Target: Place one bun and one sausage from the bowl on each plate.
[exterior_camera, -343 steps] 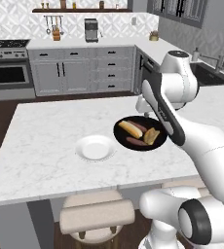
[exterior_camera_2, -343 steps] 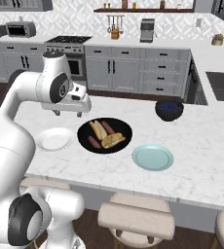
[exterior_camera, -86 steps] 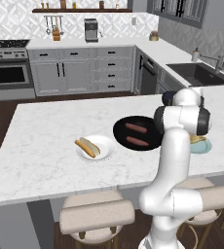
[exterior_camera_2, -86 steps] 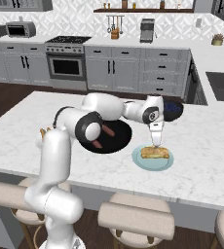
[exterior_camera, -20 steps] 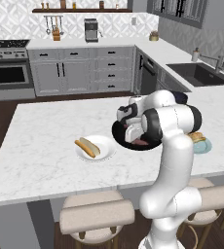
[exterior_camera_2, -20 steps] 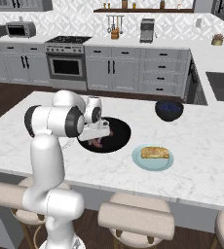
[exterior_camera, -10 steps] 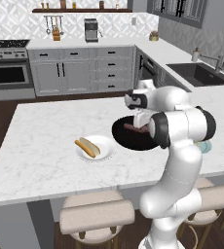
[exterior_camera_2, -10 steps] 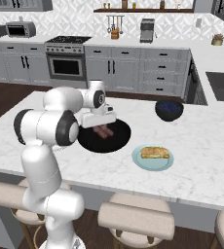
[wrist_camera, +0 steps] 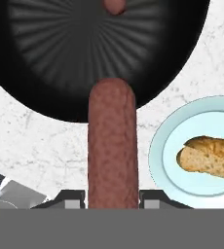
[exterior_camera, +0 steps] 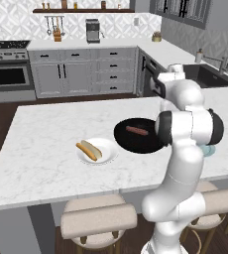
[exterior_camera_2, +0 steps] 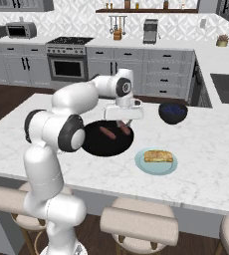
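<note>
Worktop: marble island, stools along its near edge.

Black bowl sits mid-worktop. One sausage is left lying in it.

White plate, toward the worktop's left end: bun only, no sausage yet. That plate reads as not done.

Blue-green plate, just beside the bowl on the near-right: bun only, no sausage yet.

My tool: a second ago it was low in the bowl with jaws partly open; now it has closed and lifted. The jaws are clamped on a sausage, which in the hand view stands between the tips, over the bowl's rim.

Meaning: pick done. My judgement is that what remains is carrying this sausage to one plate and the sausage still in the bowl to the other.
</note>
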